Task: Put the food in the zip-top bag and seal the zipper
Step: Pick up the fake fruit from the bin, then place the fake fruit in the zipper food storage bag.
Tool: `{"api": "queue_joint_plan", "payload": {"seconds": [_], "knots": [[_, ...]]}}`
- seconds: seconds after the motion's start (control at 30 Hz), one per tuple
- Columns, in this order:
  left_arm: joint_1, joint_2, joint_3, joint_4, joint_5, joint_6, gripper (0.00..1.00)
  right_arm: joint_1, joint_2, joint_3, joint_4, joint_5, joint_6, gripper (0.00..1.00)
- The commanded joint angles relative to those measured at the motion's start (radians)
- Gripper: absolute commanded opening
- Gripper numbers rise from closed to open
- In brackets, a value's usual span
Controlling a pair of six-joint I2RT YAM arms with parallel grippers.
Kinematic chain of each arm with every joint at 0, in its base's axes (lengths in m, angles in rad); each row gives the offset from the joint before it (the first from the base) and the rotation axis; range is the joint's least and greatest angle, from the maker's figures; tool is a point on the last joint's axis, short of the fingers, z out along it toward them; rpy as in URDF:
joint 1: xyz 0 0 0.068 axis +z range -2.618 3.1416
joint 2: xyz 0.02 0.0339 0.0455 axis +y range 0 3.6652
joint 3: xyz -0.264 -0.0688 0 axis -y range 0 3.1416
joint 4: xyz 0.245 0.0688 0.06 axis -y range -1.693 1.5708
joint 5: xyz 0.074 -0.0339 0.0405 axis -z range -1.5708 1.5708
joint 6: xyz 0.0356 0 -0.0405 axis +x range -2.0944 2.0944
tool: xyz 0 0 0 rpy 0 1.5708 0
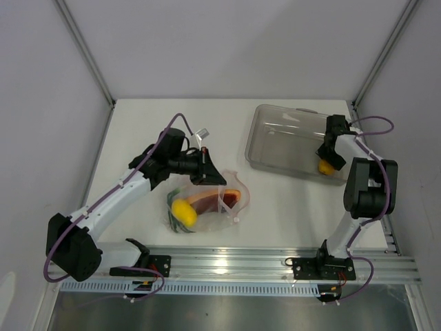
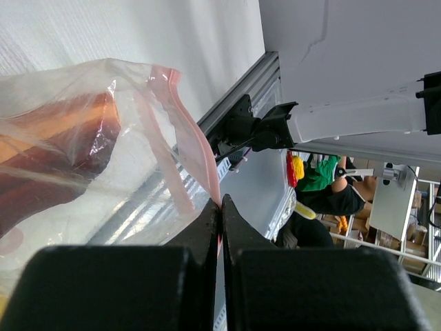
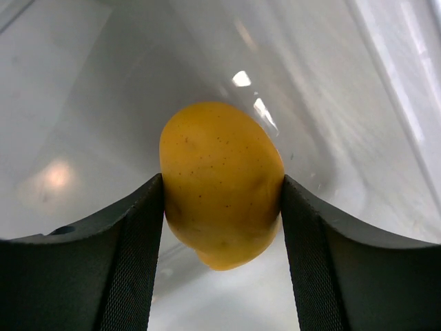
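Left gripper (image 1: 205, 167) pinches the bag mouth; right gripper (image 1: 327, 160) holds a lemon (image 1: 326, 166) in the tray (image 1: 275, 134).

The top view places the zip-top bag (image 1: 220, 200) on the table (image 1: 138, 124) near the near edge, left of middle. It holds the meat slice (image 1: 207, 201), and a second lemon (image 1: 183, 211) and the green vegetable (image 1: 171, 215) are at its left end. The tray sits toward the far right corner. Only the left wrist view shows that the left gripper's (image 2: 220, 200) fingers are pressed together on the pink zipper (image 2: 186, 138), with the bag (image 2: 83, 89) and meat slice (image 2: 62, 158) beside them. Only the right wrist view shows the right gripper (image 3: 222, 179) clamped on both sides of the lemon (image 3: 220, 207), above the tray floor (image 3: 83, 103).
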Motion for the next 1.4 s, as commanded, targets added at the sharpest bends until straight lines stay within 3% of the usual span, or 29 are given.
{"api": "queue_joint_plan", "payload": {"seconds": [0.0,0.5,0.7,1.0,1.37], "knots": [[-0.006,-0.035,-0.014,0.013,0.019,0.018,0.0,0.051,-0.102,-0.024,-0.003,0.035,-0.009,0.0],[-0.006,-0.124,-0.039,-0.066,-0.027,-0.017,0.01,0.477,-0.645,-0.228,-0.056,0.047,-0.038,0.0],[-0.006,-0.137,-0.03,-0.09,-0.045,-0.032,0.01,0.631,-0.828,-0.289,-0.088,-0.098,-0.061,0.0],[-0.006,-0.14,-0.011,-0.115,-0.057,-0.051,0.01,0.848,-0.885,-0.346,-0.07,-0.454,-0.156,0.0],[-0.006,-0.183,-0.051,-0.13,-0.077,-0.071,0.01,0.981,-0.8,-0.345,0.045,-0.631,-0.207,0.0]]}}
